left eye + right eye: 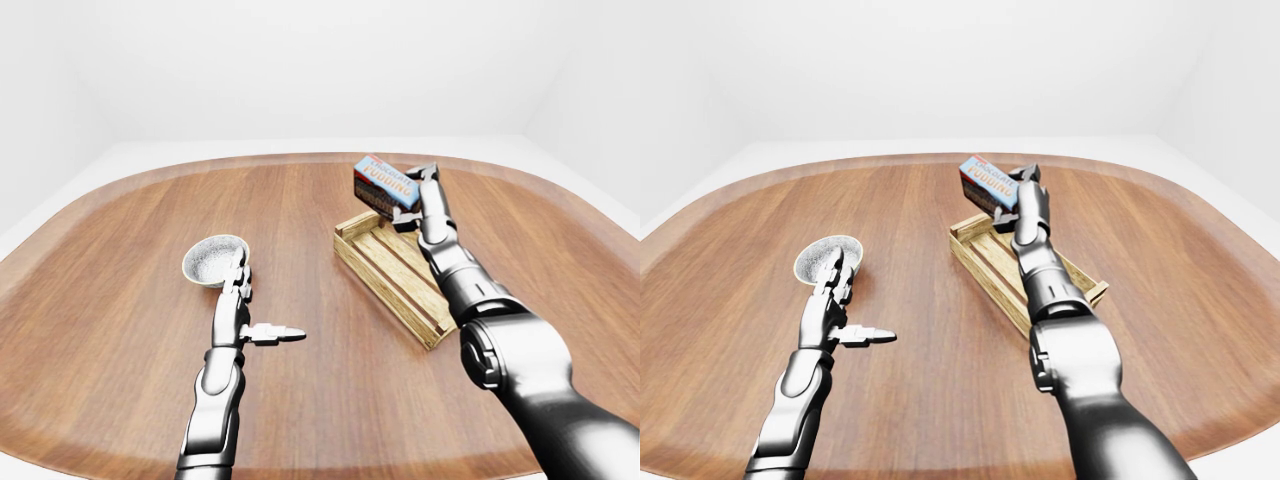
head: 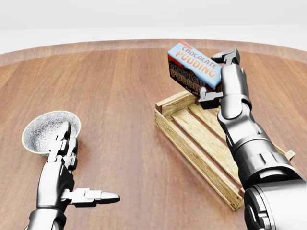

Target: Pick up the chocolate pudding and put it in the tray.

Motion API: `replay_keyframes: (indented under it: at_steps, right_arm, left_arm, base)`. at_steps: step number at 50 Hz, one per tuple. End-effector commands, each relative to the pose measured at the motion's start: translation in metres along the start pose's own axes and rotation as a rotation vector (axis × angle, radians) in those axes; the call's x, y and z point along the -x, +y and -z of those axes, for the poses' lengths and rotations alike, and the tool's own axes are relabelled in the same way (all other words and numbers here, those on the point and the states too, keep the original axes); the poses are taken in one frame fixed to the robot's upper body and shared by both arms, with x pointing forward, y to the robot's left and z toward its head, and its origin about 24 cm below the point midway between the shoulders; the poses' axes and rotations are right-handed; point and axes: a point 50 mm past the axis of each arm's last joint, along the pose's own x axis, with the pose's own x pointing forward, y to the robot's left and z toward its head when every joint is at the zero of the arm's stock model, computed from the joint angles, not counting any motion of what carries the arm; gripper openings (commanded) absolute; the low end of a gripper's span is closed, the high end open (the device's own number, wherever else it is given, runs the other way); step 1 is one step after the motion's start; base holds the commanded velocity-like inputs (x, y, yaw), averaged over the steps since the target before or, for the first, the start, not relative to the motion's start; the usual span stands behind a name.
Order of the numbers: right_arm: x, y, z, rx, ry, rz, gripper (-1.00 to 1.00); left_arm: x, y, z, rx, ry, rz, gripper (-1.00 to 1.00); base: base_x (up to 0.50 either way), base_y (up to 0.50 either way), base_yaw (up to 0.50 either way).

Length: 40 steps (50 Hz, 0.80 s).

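Observation:
The chocolate pudding box (image 2: 194,68), light blue on top with dark brown sides, hangs tilted in the air over the upper end of the wooden slatted tray (image 2: 192,139). My right hand (image 2: 218,76) is shut on it, one finger over its upper right end and the thumb under its lower edge. The tray lies slantwise on the wooden table, right of the head view's middle, and my right forearm covers much of its right side. My left hand (image 2: 72,167) is open at the lower left, thumb pointing right, holding nothing.
A small white patterned bowl (image 2: 45,129) sits on the table just above my left hand, partly behind its fingers. The round wooden table (image 1: 300,230) spreads wide around both, its rim showing in the eye views.

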Motion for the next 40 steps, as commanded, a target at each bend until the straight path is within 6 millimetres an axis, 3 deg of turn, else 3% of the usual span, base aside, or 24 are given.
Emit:
replay_keyframes:
  at_steps: [1,26,29,30,33,40]
  right_arm:
    - [0.0,-0.009,0.01,-0.029,0.033,0.04,-1.0]
    - [0.004,-0.016,0.031,-0.027,0.082,0.094,-1.0]
    - [0.005,-0.017,0.035,-0.029,0.092,0.11,-1.0]
    - [0.01,-0.012,0.047,-0.021,0.128,0.121,-1.0]
    - [0.007,-0.018,0.04,-0.012,0.102,0.151,-1.0]
    - [0.013,-0.017,0.051,-0.035,0.142,0.216,-1.0]
  left_arm:
    - [0.0,-0.001,0.003,0.016,0.011,0.015,1.0]
    - [0.0,-0.001,0.001,0.018,0.012,0.011,1.0]
    - [-0.001,0.0,0.002,0.019,0.012,0.01,1.0]
    - [-0.001,-0.001,0.002,0.018,0.012,0.01,1.0]
    - [-0.001,0.0,0.001,0.019,0.013,0.009,1.0]
    - [0.0,0.0,0.001,0.018,0.013,0.01,1.0]
  base:
    - [0.0,0.0,0.0]
    - [0.0,0.0,0.0]
    - [0.0,0.0,0.0]
    - [0.0,0.0,0.0]
    - [0.0,0.0,0.0]
    - [0.0,0.0,0.0]
